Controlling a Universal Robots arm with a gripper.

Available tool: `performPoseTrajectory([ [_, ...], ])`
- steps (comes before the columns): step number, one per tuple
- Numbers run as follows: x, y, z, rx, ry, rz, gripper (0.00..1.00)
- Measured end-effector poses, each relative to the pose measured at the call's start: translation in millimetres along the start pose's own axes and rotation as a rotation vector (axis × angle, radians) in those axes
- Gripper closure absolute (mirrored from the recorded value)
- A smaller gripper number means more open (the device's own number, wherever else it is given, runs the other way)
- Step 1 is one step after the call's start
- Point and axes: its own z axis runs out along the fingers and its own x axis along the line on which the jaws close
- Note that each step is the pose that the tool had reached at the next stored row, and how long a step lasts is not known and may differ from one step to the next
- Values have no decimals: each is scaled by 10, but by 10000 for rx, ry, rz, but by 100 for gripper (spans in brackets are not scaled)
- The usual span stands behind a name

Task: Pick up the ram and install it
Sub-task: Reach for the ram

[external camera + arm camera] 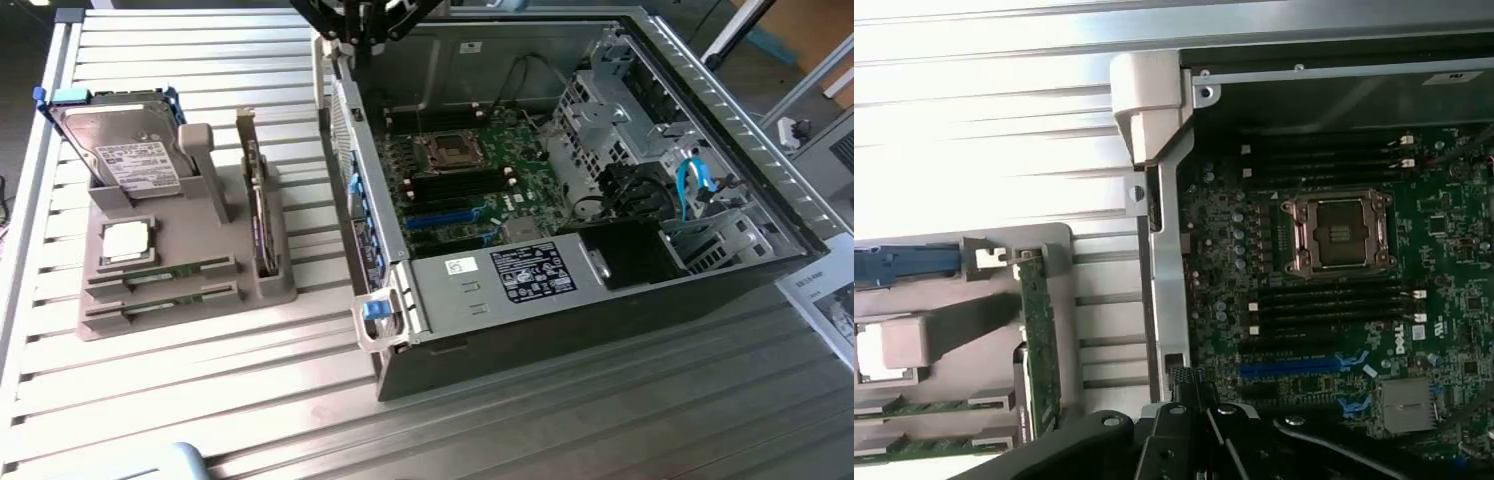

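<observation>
Two ram sticks (160, 274) sit slotted in the grey holder (187, 235), presented for grasping.
Gripper (358, 30) hovers over the case rim (339, 110); jaw state cannot be told.

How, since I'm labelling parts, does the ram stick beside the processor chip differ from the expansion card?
The ram stick is short and sits low; the expansion card is longer and stands taller. The ram stick runs across the grey holder, the expansion card along its side nearest the computer case. The expansion card has a metal bracket; the ram stick has none. Both sit in the holder's slots.
</observation>
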Motion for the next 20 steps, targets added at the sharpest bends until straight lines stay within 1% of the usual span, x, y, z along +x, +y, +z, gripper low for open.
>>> performPoseTrajectory([
  [4, 227, -17, -7, 1, 1, 0, 88],
  [6, 395, -30, -10, -1, -1, 0, 88],
  [8, 595, -45, -16, -1, -1, 0, 88],
  [10, 688, -52, -19, 0, 1, -1, 88],
  [12, 827, -63, -23, -1, 0, 0, 88],
  [14, 921, -70, -26, 0, 0, -1, 88],
  [16, 1106, -84, -30, -1, -1, -1, 88],
  [18, 1191, -90, -34, 0, 1, -2, 88],
  [20, 1348, -102, -38, 1, 1, 0, 88],
])
